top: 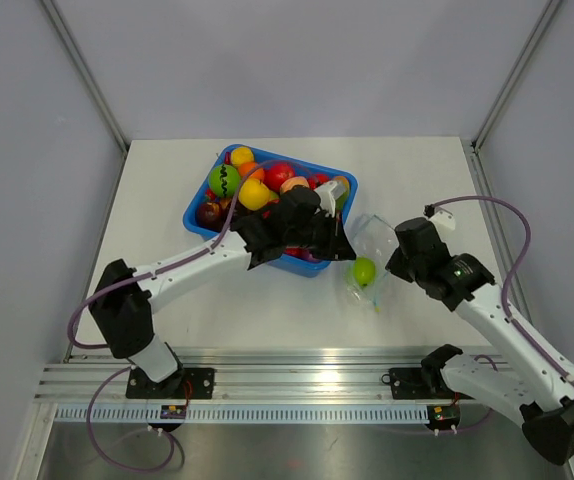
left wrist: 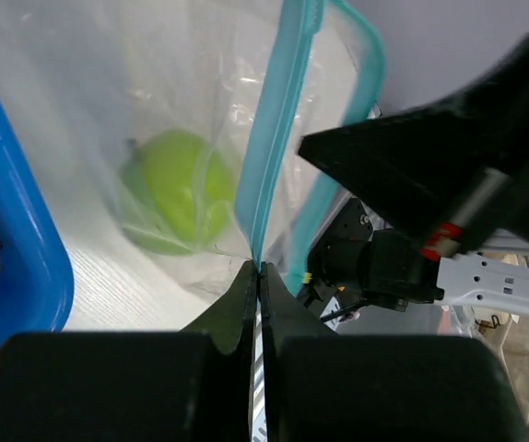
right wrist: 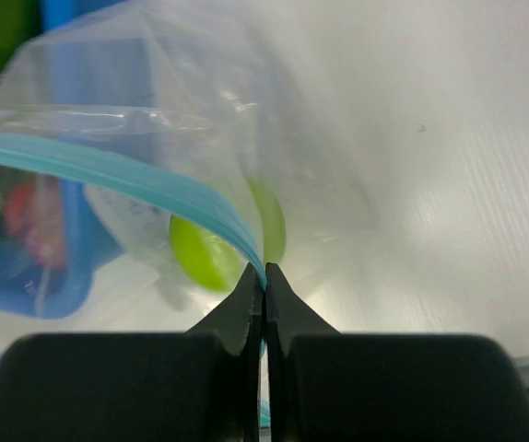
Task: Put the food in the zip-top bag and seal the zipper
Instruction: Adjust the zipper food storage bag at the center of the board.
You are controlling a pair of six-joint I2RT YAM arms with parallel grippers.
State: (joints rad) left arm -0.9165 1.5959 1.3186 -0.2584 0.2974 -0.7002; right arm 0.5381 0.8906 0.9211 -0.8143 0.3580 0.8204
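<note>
One green fruit (top: 365,270) is lying in the zip-top bag (top: 375,240) just beside the blue bin (top: 199,212), where the other food (top: 252,185) is waiting, and the left tool (left wrist: 258,268) and right tool (right wrist: 264,269) are both pinching the zipper (left wrist: 278,120), seemingly not yet sealed.

A white wood-grained tabletop (top: 267,310) fills the centre, enclosed by plain pale grey walls (top: 297,60); slim silver metal posts (top: 87,75) slant at upper left and right; a ribbed aluminium rail (top: 297,385) crosses the bottom.
</note>
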